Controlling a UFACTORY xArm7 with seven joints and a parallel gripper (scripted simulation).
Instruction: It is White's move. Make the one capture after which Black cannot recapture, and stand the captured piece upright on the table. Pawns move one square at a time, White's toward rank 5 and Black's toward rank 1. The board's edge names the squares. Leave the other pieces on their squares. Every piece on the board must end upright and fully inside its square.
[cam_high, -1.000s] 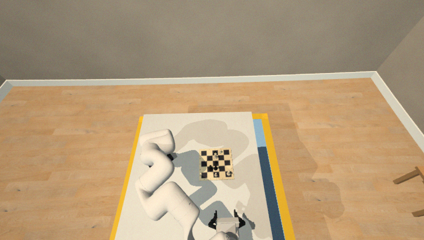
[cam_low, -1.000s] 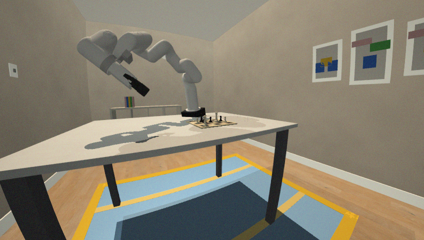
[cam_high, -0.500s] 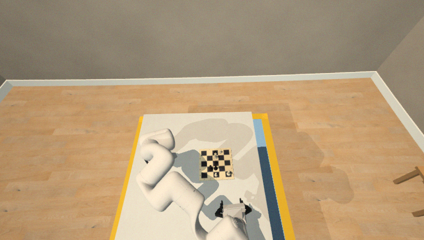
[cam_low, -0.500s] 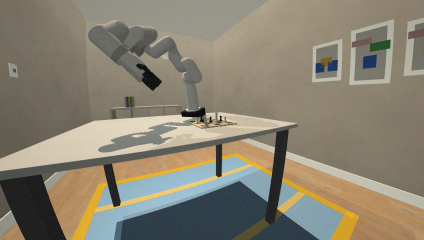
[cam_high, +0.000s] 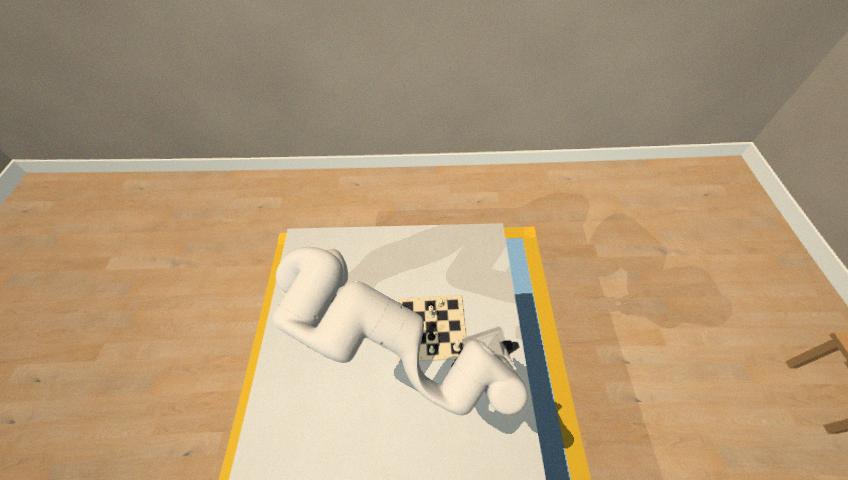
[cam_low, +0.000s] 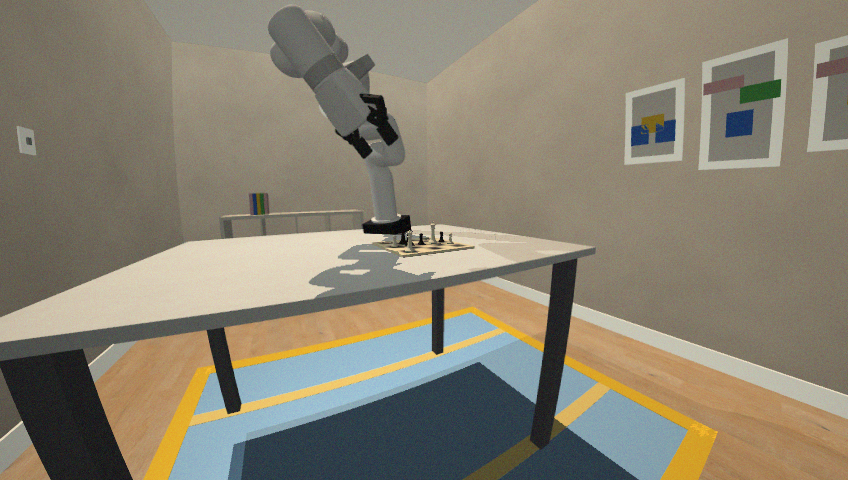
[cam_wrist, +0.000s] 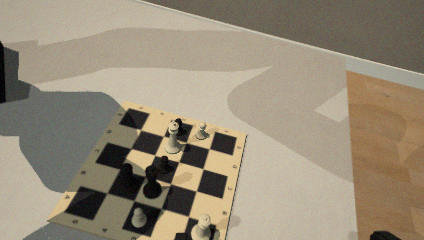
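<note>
1. Pale table (cam_high: 368, 416) (cam_low: 178, 267) (cam_wrist: 280, 135) stands in a room with taupe walls and a wood floor, and the arm's shadow falls across part of its top.
2. Arm (cam_high: 380, 321) (cam_low: 303, 41) is bent through several joints, its wrist raised high above the table and the gripper (cam_high: 509, 346) (cam_low: 379, 148) (cam_wrist: 284, 236) slanting downward.
3. The gripper's fingers are wide apart, with nothing between them; they touch neither board nor pieces.
4. Below the gripper in the exterior view lies the chessboard (cam_high: 442, 325) (cam_low: 461, 245) (cam_wrist: 207, 162), cream and black, its edge lettered and partly in shadow.
5. On it, all upright, stand two tall white pieces (cam_high: 457, 346) (cam_low: 432, 231) (cam_wrist: 173, 137), two small white pieces (cam_high: 432, 349) (cam_low: 450, 237) (cam_wrist: 139, 217) and several black pieces (cam_high: 430, 336) (cam_low: 421, 239) (cam_wrist: 152, 182), of mixed height.
6. From the wrist, one tall white piece is nearest the fingertips; the other stands farther off, partly covering a small black one.
</note>
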